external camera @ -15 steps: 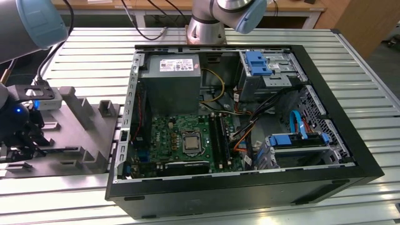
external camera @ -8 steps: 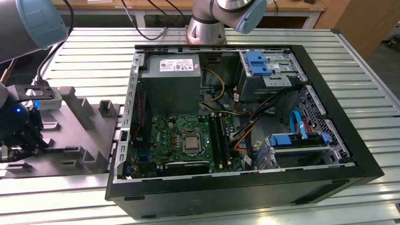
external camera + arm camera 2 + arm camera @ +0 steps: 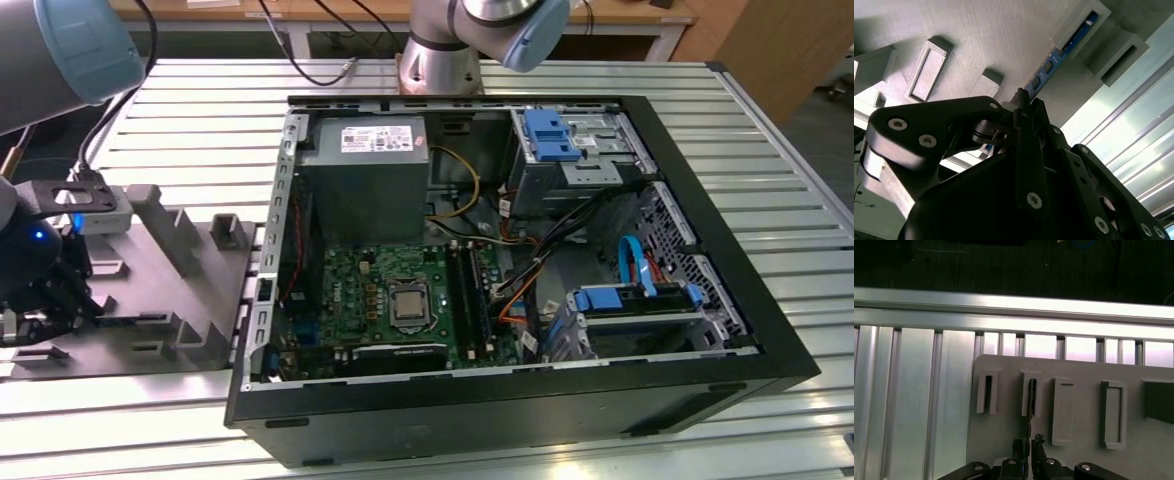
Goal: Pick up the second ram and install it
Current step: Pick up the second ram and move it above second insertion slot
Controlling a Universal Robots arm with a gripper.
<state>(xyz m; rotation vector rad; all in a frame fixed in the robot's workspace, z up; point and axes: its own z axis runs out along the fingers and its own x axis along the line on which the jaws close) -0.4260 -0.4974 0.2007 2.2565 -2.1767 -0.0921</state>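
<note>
The second ram (image 3: 1054, 62) is a thin blue-edged stick with dark chips, standing on edge in a slot of the grey holder block (image 3: 1004, 35). In the first wrist view the second ram (image 3: 1030, 402) shows edge-on, running from its slot down to my fingertips. My gripper (image 3: 1021, 102) sits right over the stick's near end with its black fingers closed against both faces. In the exterior view my gripper (image 3: 47, 295) hangs low over the holder block (image 3: 174, 290), at that view's left, outside the open computer case (image 3: 534, 400).
The green motherboard (image 3: 387, 290) lies in the case floor, with long dark memory slots (image 3: 470, 295) beside the processor socket. Orange and blue cables (image 3: 627, 265) cross the case at the exterior view's right. The holder block has several empty raised slots (image 3: 1061, 410). A ribbed metal table (image 3: 200, 130) lies underneath.
</note>
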